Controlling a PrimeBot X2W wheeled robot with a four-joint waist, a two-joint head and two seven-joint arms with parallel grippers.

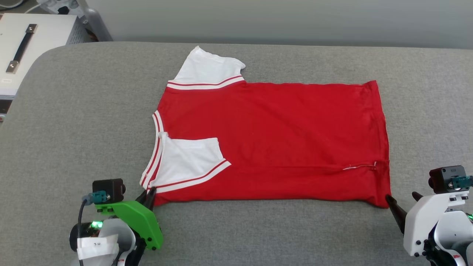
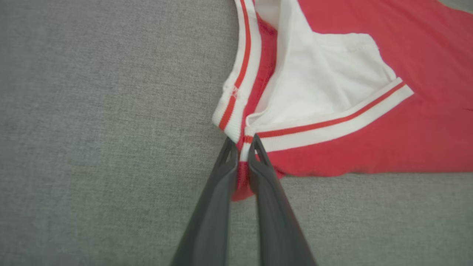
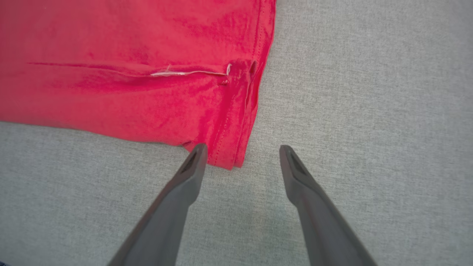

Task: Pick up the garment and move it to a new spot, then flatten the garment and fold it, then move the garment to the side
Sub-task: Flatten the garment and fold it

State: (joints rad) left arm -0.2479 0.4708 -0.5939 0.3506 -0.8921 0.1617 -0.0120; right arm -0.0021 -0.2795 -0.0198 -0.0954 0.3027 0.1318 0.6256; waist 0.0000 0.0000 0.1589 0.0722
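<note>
Case: a white case (image 1: 33, 44) with a dark handle (image 1: 22, 48) stands off the pad's far left corner.
Pad: a grey cloth pad (image 1: 74, 111) carries everything else; its far left corner is rounded.
Left claw: the left claw (image 2: 242, 142) sits at the near edge, left of middle. Its fingers are pinched together on the shirt's near left corner, with red cloth squeezed between the tips just below the striped trim.
Shirt: the shirt (image 1: 273, 140) lies flat in the middle of the pad, plain red side up, neck toward the left edge and hem toward the right edge. Its near side has bare pad in front of it.
Near sleeve: the near sleeve (image 1: 186, 159), white, is folded in over the red body, its striped cuff slanting.
Far sleeve: the far sleeve (image 1: 207, 70), white, sticks out toward the far edge.
Hem: a short white seam line (image 3: 184, 72) shows close to the near right corner.
Right claw: the right claw (image 3: 240, 147) is at the near edge toward the right, fingers spread wide and holding nothing. One tip is at the shirt's near right corner and the other is over bare pad.
</note>
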